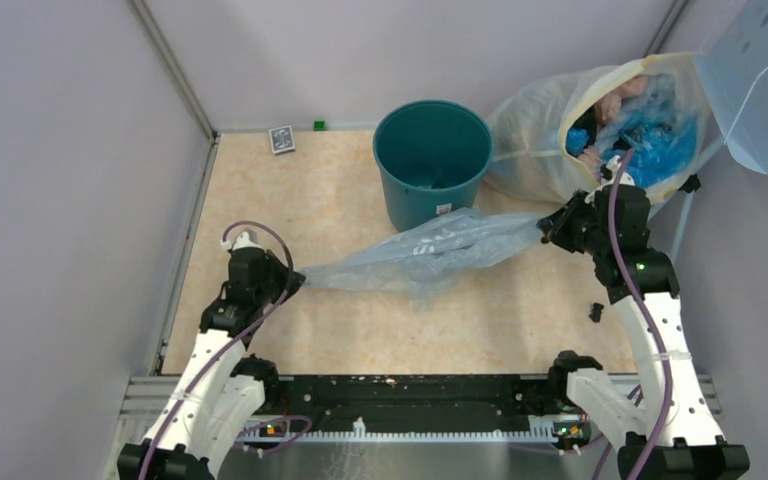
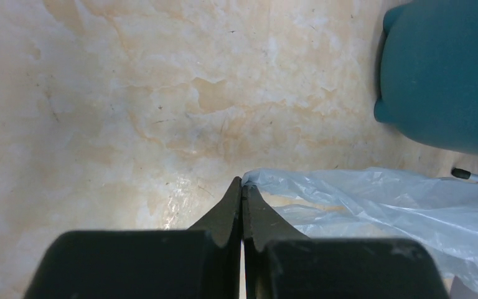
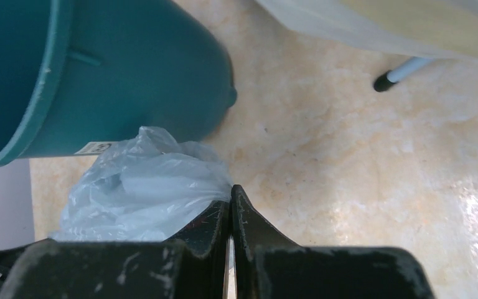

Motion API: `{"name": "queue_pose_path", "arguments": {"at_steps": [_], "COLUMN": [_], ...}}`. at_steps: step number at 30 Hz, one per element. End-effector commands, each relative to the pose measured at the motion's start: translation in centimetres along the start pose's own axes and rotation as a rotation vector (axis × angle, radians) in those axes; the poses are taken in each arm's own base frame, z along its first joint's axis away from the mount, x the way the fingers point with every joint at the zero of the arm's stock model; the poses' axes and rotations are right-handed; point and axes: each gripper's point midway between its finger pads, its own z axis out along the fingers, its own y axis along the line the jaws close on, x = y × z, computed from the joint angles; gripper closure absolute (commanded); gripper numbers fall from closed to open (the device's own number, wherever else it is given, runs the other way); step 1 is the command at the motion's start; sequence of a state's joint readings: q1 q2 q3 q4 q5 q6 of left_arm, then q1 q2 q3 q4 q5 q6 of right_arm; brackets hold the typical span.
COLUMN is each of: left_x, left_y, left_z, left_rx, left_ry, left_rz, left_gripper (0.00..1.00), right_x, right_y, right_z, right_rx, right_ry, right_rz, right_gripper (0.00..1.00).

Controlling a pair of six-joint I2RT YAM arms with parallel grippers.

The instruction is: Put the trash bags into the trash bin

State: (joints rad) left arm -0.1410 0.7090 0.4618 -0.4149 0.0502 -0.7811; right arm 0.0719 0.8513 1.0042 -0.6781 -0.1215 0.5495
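Note:
A pale blue-grey trash bag point(image 1: 430, 250) hangs stretched between my two grippers, above the table and in front of the teal trash bin point(image 1: 432, 160). My left gripper point(image 1: 295, 277) is shut on the bag's left end; in the left wrist view its tips point(image 2: 242, 187) pinch the bag's corner point(image 2: 379, 199). My right gripper point(image 1: 548, 228) is shut on the bag's right end; the right wrist view shows its tips point(image 3: 231, 192) pinching bunched plastic point(image 3: 143, 193) beside the bin point(image 3: 99, 75). The bin stands upright and open at the back centre; it also shows in the left wrist view point(image 2: 442, 75).
A big cloudy-white sack point(image 1: 600, 130) with blue and pink contents leans at the back right, under a perforated pale panel point(image 1: 760, 80). A small dark card point(image 1: 281, 139) and a green block point(image 1: 319, 125) lie at the back wall. A small black piece point(image 1: 596, 312) lies near the right arm.

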Motion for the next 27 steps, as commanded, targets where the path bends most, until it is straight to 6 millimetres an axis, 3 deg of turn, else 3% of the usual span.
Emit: {"name": "queue_pose_path", "arguments": {"at_steps": [1,9,11,14,17,21,27], "left_x": [-1.2,-3.6,-4.7,-5.8,-6.9,-7.6,-9.8], "left_y": [0.5,-4.1,-6.2,-11.1,-14.0,-15.4,-17.0], "left_z": [-0.8,-3.2,-5.0,-8.8,-11.5,-12.9,-14.4], "left_rx": [-0.017,0.173,0.225,0.408,0.517,0.559,0.543], "left_ry": [-0.067,-0.126,-0.128,-0.11,-0.132,-0.142,-0.165], "left_rz": [-0.048,0.076,0.119,0.211,0.232,0.223,0.28], "left_gripper": [1.0,1.0,1.0,0.99,0.97,0.96,0.96], "right_x": [-0.6,-1.4,-1.8,-1.7,-0.9,0.1,3.2], "right_y": [-2.1,-2.2,-1.9,-0.8,-1.0,-3.4,-3.2], "right_z": [-0.6,-0.4,-0.5,-0.4,0.0,0.5,1.5], "right_rx": [0.067,0.077,0.069,0.021,0.03,0.161,0.091], "right_ry": [-0.033,-0.06,-0.064,-0.027,0.026,0.061,0.148], "right_rz": [0.014,0.0,-0.008,-0.015,-0.006,0.032,0.053], "right_gripper": [1.0,1.0,1.0,1.0,1.0,1.0,0.99]}}
